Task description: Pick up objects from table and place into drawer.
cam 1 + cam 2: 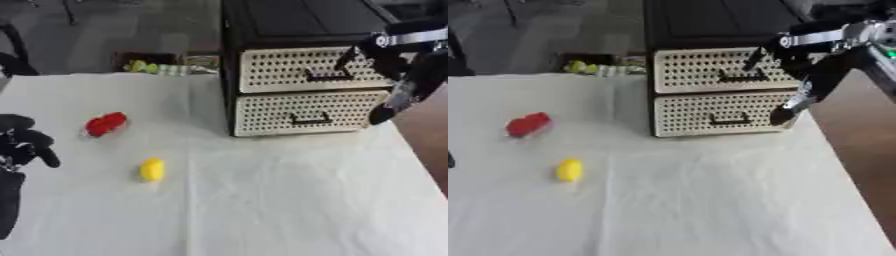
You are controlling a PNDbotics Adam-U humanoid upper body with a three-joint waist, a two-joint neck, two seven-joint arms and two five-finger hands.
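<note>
While your right hand [802, 75] hangs at the front of the drawer unit [306, 70], beside the handle of the upper drawer [308, 70], its fingers point downward, fairly straight and holding nothing, with one fingertip reaching down past the right end of the lower drawer [302, 113]. Both drawers look closed. The things you are to pick up lie well apart from that hand, across the white tabletop [289, 200] to its left: the red object [106, 123] farther off, the yellow object [152, 169] nearer to you and below it. Your left hand [24, 142] sits at the left edge, fingers curled on nothing, with the red object near it on its right. Between your right hand and the two objects stands only the corner of the drawer unit. Some yellow-green items [149, 67] lie behind the table's far edge.
</note>
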